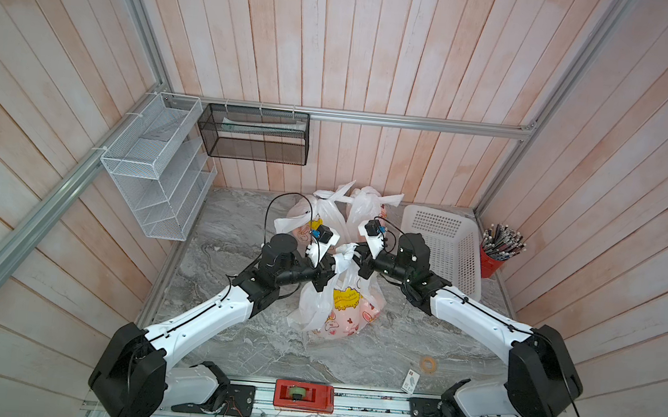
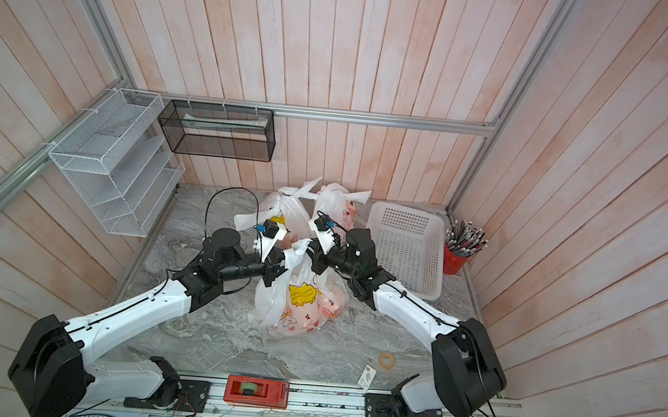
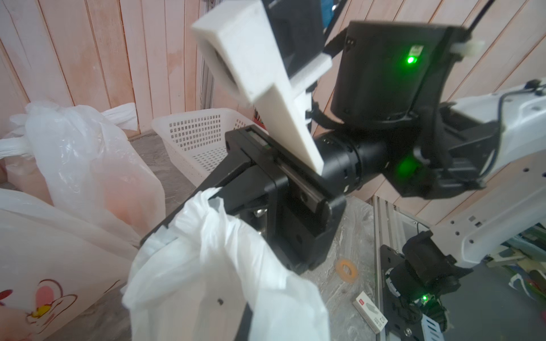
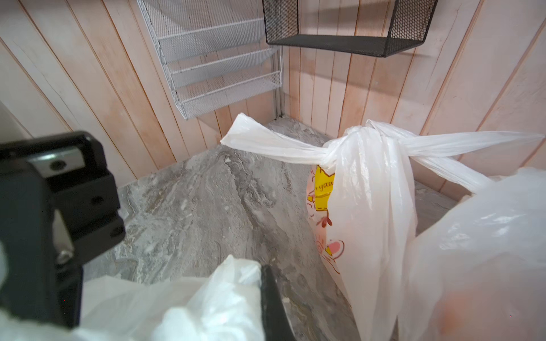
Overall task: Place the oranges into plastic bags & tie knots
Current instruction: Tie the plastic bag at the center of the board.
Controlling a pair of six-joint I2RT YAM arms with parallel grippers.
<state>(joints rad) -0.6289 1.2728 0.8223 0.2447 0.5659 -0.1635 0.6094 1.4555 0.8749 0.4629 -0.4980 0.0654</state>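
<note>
The left gripper (image 1: 330,264) and right gripper (image 1: 362,255) each clamp tightly onto the crinkled white handles (image 1: 345,254) of the thin bunny-printed plastic bag (image 1: 336,316), mid-table on veined marble (image 1: 228,333); rounded bulges inside are probably oranges (image 1: 368,311).

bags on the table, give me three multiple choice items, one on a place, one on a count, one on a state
1. Where is the basket?
A) beside the wire rack
B) back right of the table, next to the red cup
C) on the front rail

2. How many bags are on the table?
A) one
B) two
C) three

3. The front bag has its handles:
A) slack on the table
B) held up between both jaws
C) inside the basket

1 B, the basket sits by the cup at the back right.
2 C, two knotted at the back, one in front.
3 B, both shut jaws pinch the handles above the bag.
</note>
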